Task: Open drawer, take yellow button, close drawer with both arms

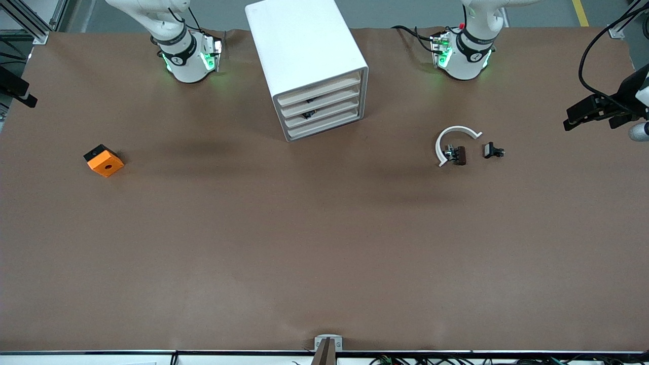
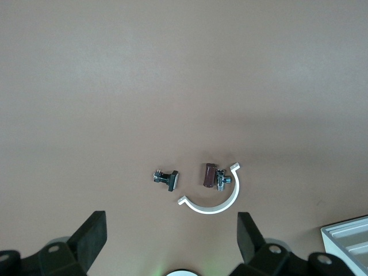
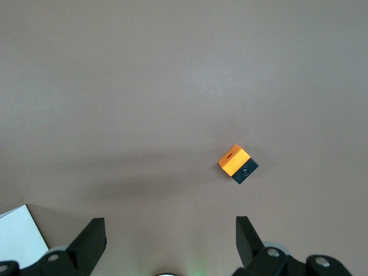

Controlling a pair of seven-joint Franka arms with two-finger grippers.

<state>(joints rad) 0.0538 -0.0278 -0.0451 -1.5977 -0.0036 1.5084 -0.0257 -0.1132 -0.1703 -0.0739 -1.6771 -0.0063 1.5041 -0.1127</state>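
Both pincers hang spread and empty high over the desk (image 1: pixel 324 243): the left pincer (image 2: pixel 172 241) over the white arc (image 2: pixel 214 201) and two small dark clips (image 2: pixel 167 179), the right pincer (image 3: pixel 167 241) above the orange cube (image 3: pixel 237 163). The button is not visible; it is presumably inside the cabinet (image 1: pixel 309 66), whose drawers (image 1: pixel 320 109) sit shut between the two pincers. The risk: the orange cube could be mistaken for the button, or a one-armed pull could drag the light cabinet.
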